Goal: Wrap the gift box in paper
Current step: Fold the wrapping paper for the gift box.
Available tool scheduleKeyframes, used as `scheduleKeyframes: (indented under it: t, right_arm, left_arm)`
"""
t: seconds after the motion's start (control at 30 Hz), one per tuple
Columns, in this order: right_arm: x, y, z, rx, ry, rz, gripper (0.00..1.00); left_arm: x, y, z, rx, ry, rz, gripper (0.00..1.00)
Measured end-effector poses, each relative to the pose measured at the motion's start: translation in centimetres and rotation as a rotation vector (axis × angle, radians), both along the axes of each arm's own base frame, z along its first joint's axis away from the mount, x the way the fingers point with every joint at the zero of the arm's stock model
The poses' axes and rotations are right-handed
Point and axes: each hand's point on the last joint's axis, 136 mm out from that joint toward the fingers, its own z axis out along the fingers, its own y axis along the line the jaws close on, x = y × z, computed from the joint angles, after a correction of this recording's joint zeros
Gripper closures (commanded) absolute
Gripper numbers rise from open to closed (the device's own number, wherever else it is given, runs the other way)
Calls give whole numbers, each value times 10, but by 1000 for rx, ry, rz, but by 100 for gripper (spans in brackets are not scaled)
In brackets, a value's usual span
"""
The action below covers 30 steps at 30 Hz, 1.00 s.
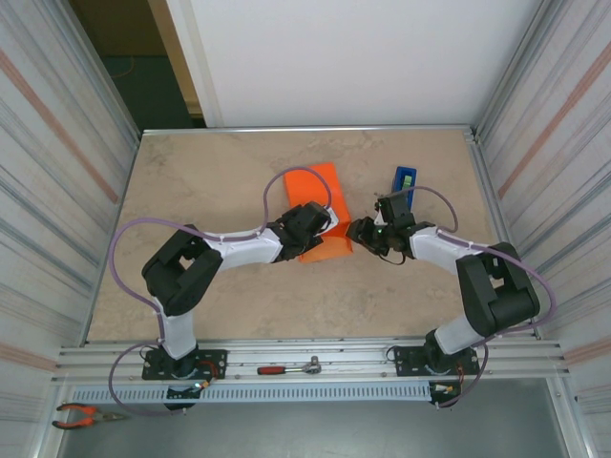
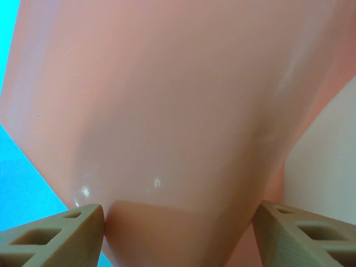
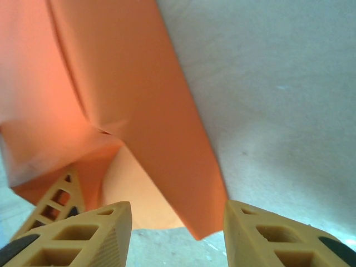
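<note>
The orange paper (image 1: 320,205) lies folded into a bundle at the table's middle, and the gift box is hidden under it. My left gripper (image 1: 320,221) sits on the bundle's near part. In the left wrist view its fingers (image 2: 83,222) stand wide apart, pressed against both sides of the paper-covered bulge (image 2: 178,139). My right gripper (image 1: 361,232) is at the bundle's right edge. It is open, and a loose pointed paper flap (image 3: 167,139) hangs between its fingers (image 3: 105,228) without touching them.
A blue tape dispenser (image 1: 405,181) stands upright just behind the right gripper. A red-handled ratchet (image 1: 286,367) lies on the rail between the arm bases, and orange pliers (image 1: 81,415) lie at the near left. Corrugated walls close in both sides.
</note>
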Motion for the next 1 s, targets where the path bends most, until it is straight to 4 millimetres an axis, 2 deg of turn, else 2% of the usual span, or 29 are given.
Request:
scheduleKeyframes:
  t: [0.23, 0.47, 0.6, 0.87, 1.0]
  right_arm:
    - [-11, 6, -20, -57, 66, 45, 66]
    - [-14, 6, -26, -78, 77, 68, 83]
    - [-10, 8, -23, -85, 70, 83, 100]
    - [-6, 13, -15, -79, 57, 98, 100]
    - [-7, 23, -10, -71, 41, 122, 100]
  left_arm:
    - [0, 0, 0, 4, -4, 2, 30]
    - [0, 0, 0, 9, -5, -3, 30]
    - [0, 0, 0, 9, -5, -3, 30]
    - [0, 0, 0, 8, -6, -3, 30]
    - [0, 0, 0, 8, -6, -2, 30]
